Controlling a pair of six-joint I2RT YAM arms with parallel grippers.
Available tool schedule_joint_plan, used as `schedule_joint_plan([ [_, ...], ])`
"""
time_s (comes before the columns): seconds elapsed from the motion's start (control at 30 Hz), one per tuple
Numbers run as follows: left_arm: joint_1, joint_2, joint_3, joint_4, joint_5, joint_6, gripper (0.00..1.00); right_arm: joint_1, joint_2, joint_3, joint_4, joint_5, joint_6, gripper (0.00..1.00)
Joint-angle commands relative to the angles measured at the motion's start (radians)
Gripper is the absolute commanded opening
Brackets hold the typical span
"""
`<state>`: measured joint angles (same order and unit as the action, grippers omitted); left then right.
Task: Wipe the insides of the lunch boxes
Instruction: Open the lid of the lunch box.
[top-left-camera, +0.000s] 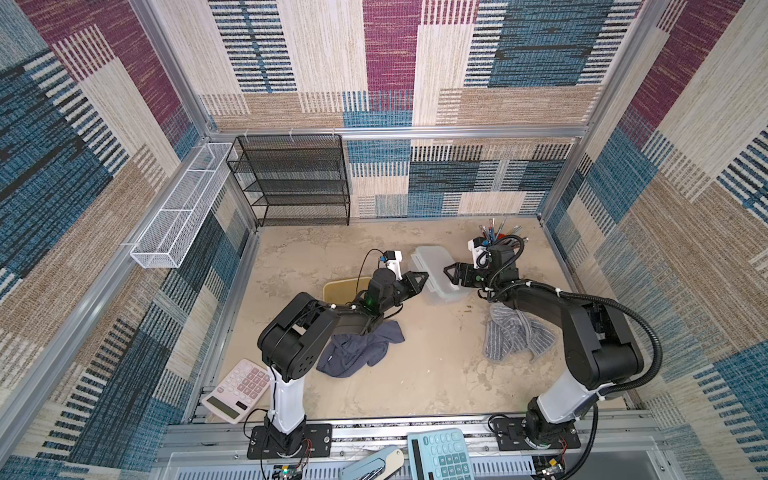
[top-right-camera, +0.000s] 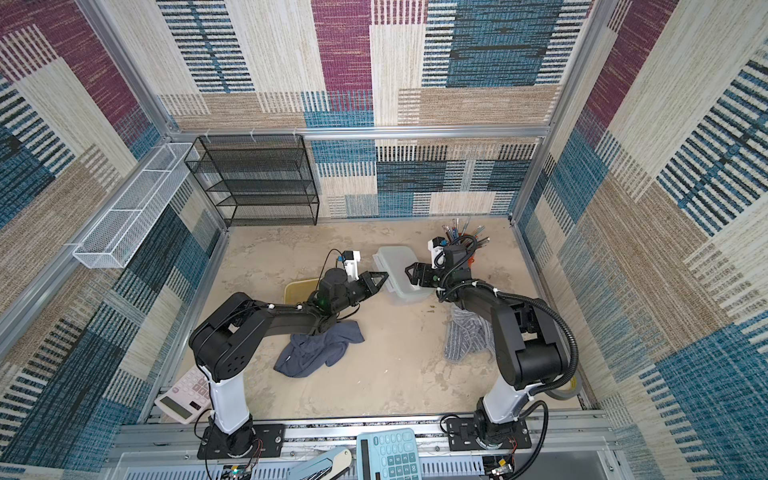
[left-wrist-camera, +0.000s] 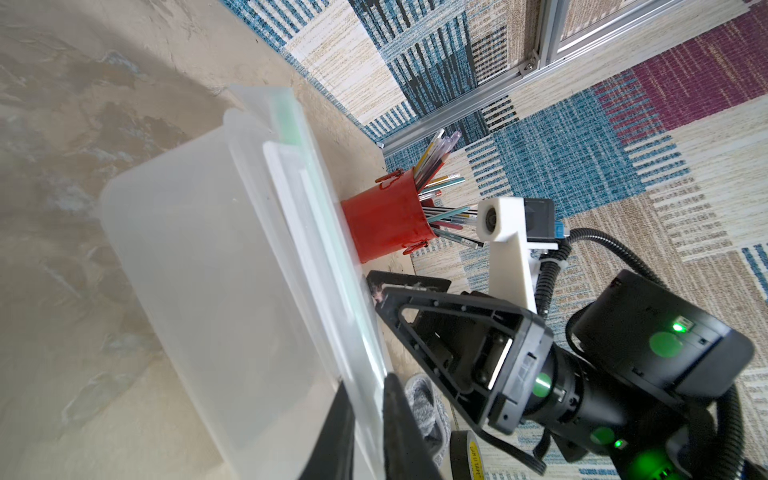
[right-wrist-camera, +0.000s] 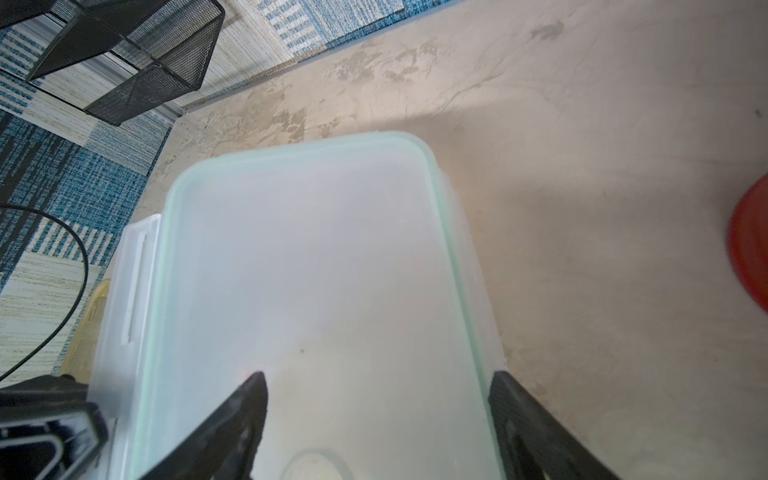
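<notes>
The left gripper (left-wrist-camera: 368, 399) was closed to a sliver. Its two black fingers (left-wrist-camera: 332, 432) seemed to pinch the overhanging edge of the lid (right-wrist-camera: 307, 257), which ran straight between them in the left wrist view. The right gripper (right-wrist-camera: 378, 376) had its jaws wide apart and held nothing. One finger was over the middle of the lid, and the other was at its pale green sealed rim.

The lid sat on the clear frosted lunch box (left-wrist-camera: 199, 270). That box stood on the beige table (top-left-camera: 415, 374), toward the back and right of centre, directly between the two grippers in both top views. A red pencil cup (left-wrist-camera: 382, 226), stuffed with pens and pencils, stood just beside it on the far side. The amber lunch box (top-left-camera: 340, 289) lay to the left of the clear one, with much of it hidden behind the left arm's wrist.

A dark blue cloth (top-left-camera: 357, 349) lay crumpled under the left arm, and a grey striped cloth (top-left-camera: 515, 336) lay under the right.

There was little writing to read. A black tape roll (left-wrist-camera: 465, 453) carried a yellow label on which only the word "TAPE" was legible. The keys of the pink-and-white calculator (top-left-camera: 239, 390) and the teal calculator (top-left-camera: 440, 455) were too small to read.
</notes>
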<state>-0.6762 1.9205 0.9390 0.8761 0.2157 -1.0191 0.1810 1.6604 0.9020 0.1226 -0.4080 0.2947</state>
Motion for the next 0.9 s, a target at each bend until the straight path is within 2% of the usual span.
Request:
schedule_joint_plan([
  [0.0, 0.0, -0.013, -0.004, 0.019, 0.002, 0.04, 0.12, 0.002, -0.025, 0.001, -0.018, 0.019, -0.011, 0.86],
  [0.23, -0.005, -0.032, -0.013, 0.009, -0.012, 0.064, 0.05, 0.0, -0.096, 0.023, -0.051, 0.061, -0.009, 0.89],
  [0.43, -0.021, -0.09, -0.027, -0.02, -0.046, 0.123, 0.02, -0.017, -0.213, 0.025, -0.083, 0.103, -0.014, 0.97],
  [0.67, -0.093, -0.137, -0.056, -0.001, -0.117, 0.211, 0.0, -0.097, -0.351, -0.037, -0.112, 0.104, -0.035, 0.98],
  [0.87, -0.169, -0.16, -0.112, 0.074, -0.217, 0.315, 0.0, -0.125, -0.401, -0.111, -0.129, 0.122, -0.055, 0.98],
])
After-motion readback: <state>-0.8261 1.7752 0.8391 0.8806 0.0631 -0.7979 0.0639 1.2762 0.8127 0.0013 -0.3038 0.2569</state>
